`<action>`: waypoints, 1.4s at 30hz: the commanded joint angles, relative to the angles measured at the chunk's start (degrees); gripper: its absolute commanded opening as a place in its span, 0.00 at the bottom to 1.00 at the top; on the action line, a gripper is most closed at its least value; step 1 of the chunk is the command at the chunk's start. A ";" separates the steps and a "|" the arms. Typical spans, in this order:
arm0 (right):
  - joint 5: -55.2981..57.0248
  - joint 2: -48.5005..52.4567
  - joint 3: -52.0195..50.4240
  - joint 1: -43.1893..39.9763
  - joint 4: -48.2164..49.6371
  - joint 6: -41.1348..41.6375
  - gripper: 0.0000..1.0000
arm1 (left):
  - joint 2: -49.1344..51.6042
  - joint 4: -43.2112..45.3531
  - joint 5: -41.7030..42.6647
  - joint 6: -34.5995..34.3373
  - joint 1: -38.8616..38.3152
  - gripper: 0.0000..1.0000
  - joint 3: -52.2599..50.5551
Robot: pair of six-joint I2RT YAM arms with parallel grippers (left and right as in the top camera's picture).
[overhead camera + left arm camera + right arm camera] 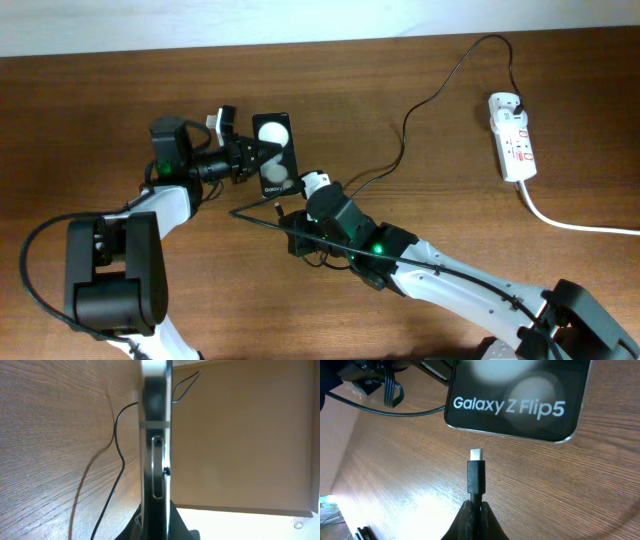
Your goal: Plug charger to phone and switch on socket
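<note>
The phone (273, 152) is black with two white round spots; its face reads "Galaxy Z Flip5" in the right wrist view (517, 395). My left gripper (243, 155) is shut on the phone's edge, seen edge-on in the left wrist view (155, 460). My right gripper (300, 195) is shut on the charger plug (476, 472), whose metal tip points at the phone's lower edge, a short gap away. The thin black charger cable (420, 105) runs to the white socket (512, 137) at the far right.
The socket's thick white cord (575, 222) trails to the right edge. The black cable loops across the wooden table (120, 90) between the phone and the socket, and lies over my right arm.
</note>
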 commanded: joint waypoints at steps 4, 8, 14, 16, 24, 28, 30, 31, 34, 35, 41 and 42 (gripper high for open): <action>-0.55 0.48 -0.26 -0.22 0.20 -0.02 0.04 | -1.49 0.46 1.05 -0.31 0.09 0.00 0.35; -0.55 0.48 -0.26 -0.22 0.17 -0.02 0.04 | -1.49 0.46 1.05 -0.31 0.09 0.00 0.35; -0.52 0.48 -0.26 -0.22 0.17 -0.02 0.04 | -1.49 0.46 0.87 -0.31 0.09 0.00 0.35; -0.52 0.48 -0.26 -0.22 0.17 -0.02 0.04 | -1.49 0.46 0.87 -0.31 0.09 0.00 0.35; -16.85 0.44 -0.26 -7.87 -0.46 -0.92 0.04 | -1.49 0.46 0.83 -0.31 0.13 0.00 0.35; -17.40 0.46 -0.26 -9.46 -2.89 -0.92 0.04 | -1.49 0.46 0.81 -0.31 0.13 0.00 0.35; -18.78 0.46 -0.26 -9.40 -2.86 -0.92 0.04 | -1.49 0.44 0.24 -0.33 0.13 0.00 0.35; -18.78 0.46 -0.26 -9.40 -2.84 -0.92 0.04 | -1.49 0.42 0.22 -0.35 0.13 0.00 0.35; -18.78 0.46 -0.26 -9.40 -2.82 -0.92 0.04 | -1.49 0.42 0.24 -3.58 0.13 0.01 0.35; -18.75 0.46 -0.26 -9.40 -2.69 -0.92 0.04 | -1.49 0.42 0.22 -3.56 0.13 0.01 0.35; -18.75 0.46 -0.26 -9.40 0.00 -2.01 0.04 | -1.49 0.42 0.42 -5.70 0.13 0.02 0.35; -18.75 0.46 -0.26 -9.40 -0.04 -2.40 0.04 | -1.49 0.42 0.15 -5.68 0.13 0.00 0.35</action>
